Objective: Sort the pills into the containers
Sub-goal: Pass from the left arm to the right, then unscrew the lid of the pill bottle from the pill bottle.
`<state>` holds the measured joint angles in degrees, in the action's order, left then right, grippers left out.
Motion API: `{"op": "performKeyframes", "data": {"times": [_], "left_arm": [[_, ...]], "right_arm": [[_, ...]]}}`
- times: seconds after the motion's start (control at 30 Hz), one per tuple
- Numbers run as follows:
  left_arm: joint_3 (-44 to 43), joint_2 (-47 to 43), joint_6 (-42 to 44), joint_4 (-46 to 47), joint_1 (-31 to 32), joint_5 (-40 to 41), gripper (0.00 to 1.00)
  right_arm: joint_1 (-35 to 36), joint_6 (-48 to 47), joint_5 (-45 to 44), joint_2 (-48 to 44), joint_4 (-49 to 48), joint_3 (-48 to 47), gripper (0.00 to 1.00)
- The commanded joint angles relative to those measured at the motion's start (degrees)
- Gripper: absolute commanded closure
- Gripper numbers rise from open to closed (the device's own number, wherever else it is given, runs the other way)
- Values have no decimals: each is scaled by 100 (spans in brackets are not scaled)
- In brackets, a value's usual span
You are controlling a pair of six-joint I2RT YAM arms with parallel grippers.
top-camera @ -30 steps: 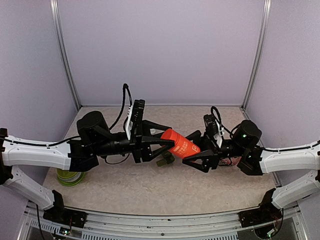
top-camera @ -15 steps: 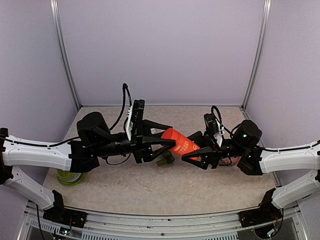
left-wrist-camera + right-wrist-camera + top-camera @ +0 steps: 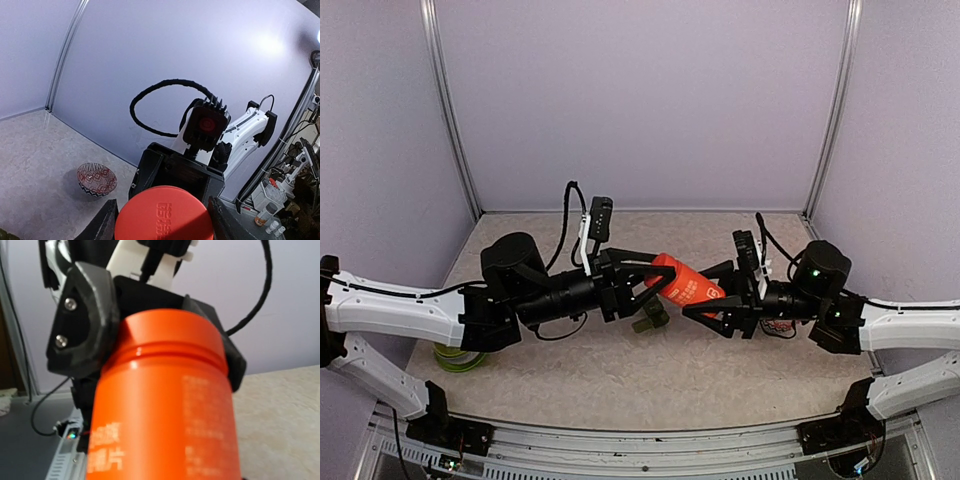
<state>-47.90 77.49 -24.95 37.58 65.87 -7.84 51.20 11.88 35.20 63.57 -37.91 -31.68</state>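
Observation:
A red cylindrical bottle (image 3: pixel 686 288) hangs in the air over the middle of the table, held between both grippers. My left gripper (image 3: pixel 660 283) is shut on its red cap (image 3: pixel 165 215), with a finger (image 3: pixel 107 222) on each side. My right gripper (image 3: pixel 706 308) is shut on the bottle's body (image 3: pixel 160 415), which fills the right wrist view. The dark green containers strip (image 3: pixel 648 320) lies on the table just below the bottle, partly hidden by the left gripper. No pills show.
A lime-green bowl (image 3: pixel 459 354) sits at the near left under the left arm. A red patterned bowl (image 3: pixel 778 326) sits under the right arm; it also shows in the left wrist view (image 3: pixel 96 178). Walls close the left, back and right sides.
My left wrist has rolled around the bottle's cap, its camera swinging up. The bottle has stayed about where it was, and the right wrist has turned a little.

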Motion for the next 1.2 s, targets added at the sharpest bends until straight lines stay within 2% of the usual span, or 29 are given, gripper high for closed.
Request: {"op": "performKeyframes", "data": {"times": [0.0, 0.13, 0.17, 0.2, 0.23, 0.73, 0.93, 1.17], "left_arm": [[-45, -13, -242, -5, 29, 596, 50], [-72, -109, 227, 30, 40, 534, 27], [-78, -126, 336, 34, 40, 517, 18], [-83, -136, 434, 47, 36, 484, 5], [-94, -142, 558, 52, 32, 445, 2], [-226, 232, 822, 312, 82, -624, 1], [-112, 132, 1023, 282, 172, -636, 2], [-47, 134, 1080, 195, 209, -622, 3]], "right_arm": [[-41, -355, -606, -340, 339, -4, 86], [19, -228, -222, -264, 443, -83, 87], [62, -189, -157, -244, 446, -91, 87], [112, -147, -132, -228, 412, -86, 87], [159, -100, -120, -204, 363, -86, 87], [483, 315, -252, 336, 24, -429, 87], [474, 295, -1144, 266, 307, -377, 89], [469, 209, -1666, -45, 382, -194, 89]]}}
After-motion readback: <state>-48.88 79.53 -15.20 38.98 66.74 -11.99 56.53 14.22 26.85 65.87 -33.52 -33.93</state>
